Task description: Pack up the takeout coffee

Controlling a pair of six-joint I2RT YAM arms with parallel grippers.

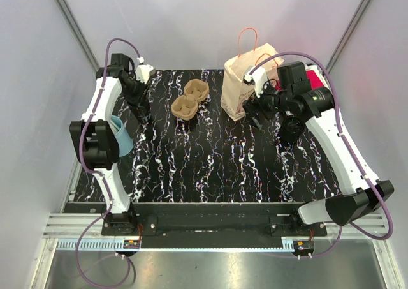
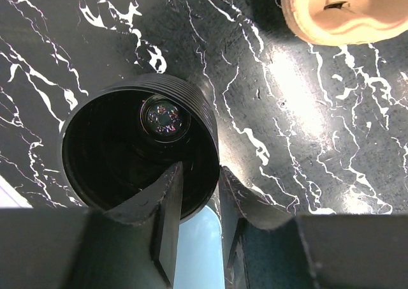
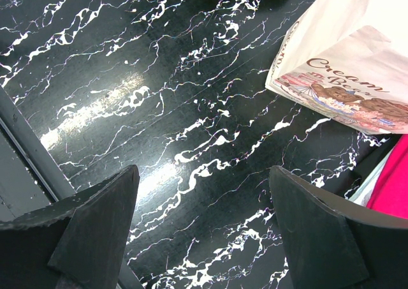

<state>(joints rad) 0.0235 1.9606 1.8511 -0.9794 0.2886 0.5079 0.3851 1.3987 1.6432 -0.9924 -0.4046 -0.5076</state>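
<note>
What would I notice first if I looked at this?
The tan paper bag with orange handles stands tall at the back right of the black marbled table, next to the open right gripper. At the back left, the left gripper straddles a black cup's rim, with a cardboard cup carrier in between.

**Robotics lab test cell**

Lab bench rig, not a shop or kitchen. Two robot arms, the left arm (image 1: pixel 102 101) and the right arm (image 1: pixel 344 148), are bolted at the near edge of a table (image 1: pixel 210 168) with a black marble-pattern top. A slotted aluminium rail (image 1: pixel 70 225) runs along the front by the bases. Purple cables (image 1: pixel 121 40) loop off both arms. Plain pale panel walls (image 1: pixel 32 78) box in the sides and back, with metal posts (image 1: pixel 70 14) at the corners. Café items sit as staged props: a printed paper bag (image 1: pixel 245 78), a pulp cup carrier (image 1: pixel 191 99) and a black cup (image 2: pixel 127 155).
</note>
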